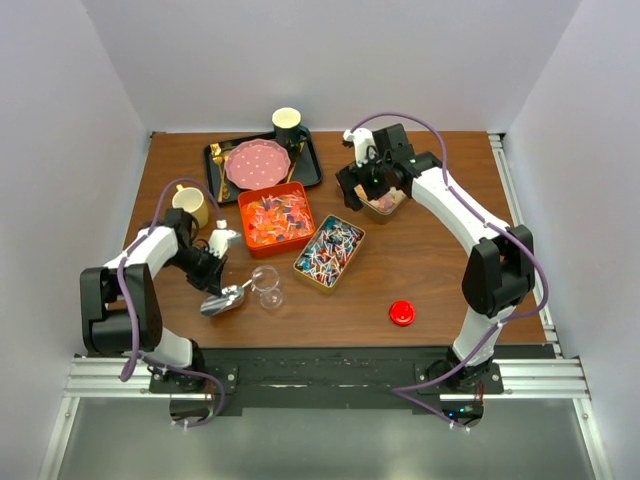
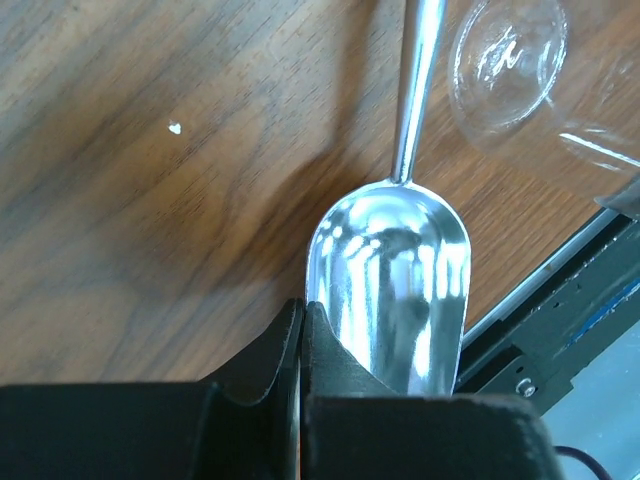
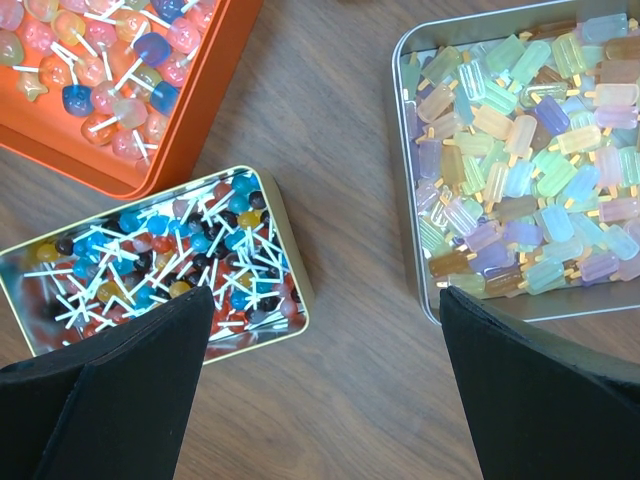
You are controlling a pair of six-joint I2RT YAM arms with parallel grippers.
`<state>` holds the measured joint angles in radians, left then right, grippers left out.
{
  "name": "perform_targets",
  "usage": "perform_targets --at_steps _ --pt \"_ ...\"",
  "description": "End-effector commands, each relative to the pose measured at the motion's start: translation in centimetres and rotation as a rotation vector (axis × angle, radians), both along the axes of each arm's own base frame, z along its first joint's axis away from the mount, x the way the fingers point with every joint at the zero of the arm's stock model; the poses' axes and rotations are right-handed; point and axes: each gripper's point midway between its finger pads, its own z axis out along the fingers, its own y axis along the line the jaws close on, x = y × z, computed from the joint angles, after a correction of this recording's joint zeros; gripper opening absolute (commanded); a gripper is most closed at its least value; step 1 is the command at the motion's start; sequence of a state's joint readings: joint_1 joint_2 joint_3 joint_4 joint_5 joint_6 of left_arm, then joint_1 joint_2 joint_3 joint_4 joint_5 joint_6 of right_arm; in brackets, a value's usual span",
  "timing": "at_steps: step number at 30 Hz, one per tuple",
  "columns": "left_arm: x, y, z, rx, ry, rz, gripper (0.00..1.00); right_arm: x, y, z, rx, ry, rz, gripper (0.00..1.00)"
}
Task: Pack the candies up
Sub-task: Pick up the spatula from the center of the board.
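Top view. The candies (image 1: 275, 218) fill an orange bin (image 1: 241, 205) around mid-table, left of centre. More sit in a gold tin (image 1: 344, 265) just to its right, toward the near edge. A silver tin (image 1: 385, 205) lies nearer the far edge, right of centre, mostly covered by your right arm (image 1: 470, 225). Your left jaws are low over the table near the near-left corner, closed on a metal scoop (image 1: 224, 302) beside a clear jar (image 1: 267, 283), and apart from the orange bin. A red lid (image 1: 401, 313) sits alone by the near edge.

Left wrist view. Your left jaws are pressed together, with both fingers (image 2: 260, 370) meeting and the scoop's thin rim between them. The scoop (image 2: 390, 290) bowl reaches right into them. The jar (image 2: 510, 60) is past the scoop's handle.

Right wrist view. Your right jaws are spread wide. One finger (image 3: 110, 400) overlaps the near corner of the gold tin (image 3: 297, 265) of lollipop candies (image 3: 150, 265). The other finger (image 3: 540, 400) overlaps the near edge of the silver tin (image 3: 400, 150) of pastel ice-pop candies (image 3: 520, 150). Bare table (image 3: 340, 380) shows between the fingers. The orange bin (image 3: 190, 110) is farther off, toward the left.
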<state>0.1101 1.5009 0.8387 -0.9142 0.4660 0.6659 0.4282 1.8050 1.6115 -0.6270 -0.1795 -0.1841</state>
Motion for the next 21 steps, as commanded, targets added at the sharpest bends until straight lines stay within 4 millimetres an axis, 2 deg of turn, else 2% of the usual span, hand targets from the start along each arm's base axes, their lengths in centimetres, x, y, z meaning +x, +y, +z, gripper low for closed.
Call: perform_targets --at_steps 1,4,6,9,10,12,13,14,15,16,17,18,19,20,21 --pt "2.0 0.3 0.5 0.026 -0.112 0.023 0.00 0.1 1.3 1.5 0.038 -0.031 0.041 0.99" --pt "2.5 1.0 1.8 0.059 -0.174 -0.014 0.00 0.4 1.6 1.9 0.045 -0.036 0.045 0.98" --pt "3.2 2.7 3.1 0.120 -0.229 -0.058 0.00 0.4 1.9 2.5 0.053 -0.047 0.068 0.98" --pt "4.6 5.8 5.6 0.222 -0.352 -0.111 0.00 -0.1 3.4 4.2 0.108 -0.068 0.179 0.98" --pt "5.1 6.4 6.1 0.238 -0.379 -0.120 0.00 -0.9 4.7 5.4 0.165 -0.069 0.261 0.97" --pt "7.3 7.3 8.5 0.258 -0.470 -0.126 0.00 -1.4 5.7 6.7 0.202 -0.099 0.354 0.97" --pt "8.2 7.3 9.2 0.247 -0.486 -0.125 0.00 -1.6 6.6 8.1 0.241 -0.118 0.399 0.98" --pt "10.1 6.9 11.7 0.218 -0.555 -0.115 0.00 -1.7 6.9 8.6 0.240 -0.134 0.442 0.98" --pt "11.1 6.7 12.4 0.191 -0.565 -0.108 0.00 -2.5 7.1 8.4 0.231 -0.091 0.470 0.98" --pt "12.0 6.2 13.6 0.161 -0.589 -0.106 0.00 -1.8 7.8 9.7 0.233 -0.112 0.496 0.98" --pt "13.6 5.1 16.5 0.115 -0.658 -0.105 0.00 -2.2 8.4 10.3 0.247 -0.110 0.550 0.98" --pt "14.4 4.4 17.2 0.095 -0.675 -0.112 0.00 -2.3 8.7 10.7 0.254 -0.106 0.571 0.98" --pt "15.0 3.7 18.2 0.088 -0.702 -0.126 0.00 -2.5 9.1 12.2 0.269 -0.120 0.594 0.98" --pt "15.9 1.9 19.3 0.085 -0.743 -0.173 0.00 -2.4 9.7 12.1 0.280 -0.117 0.624 0.98" --pt "16.1 0.8 19.4 0.083 -0.750 -0.205 0.00 -2.7 10.3 12.5 0.285 -0.128 0.650 0.98"
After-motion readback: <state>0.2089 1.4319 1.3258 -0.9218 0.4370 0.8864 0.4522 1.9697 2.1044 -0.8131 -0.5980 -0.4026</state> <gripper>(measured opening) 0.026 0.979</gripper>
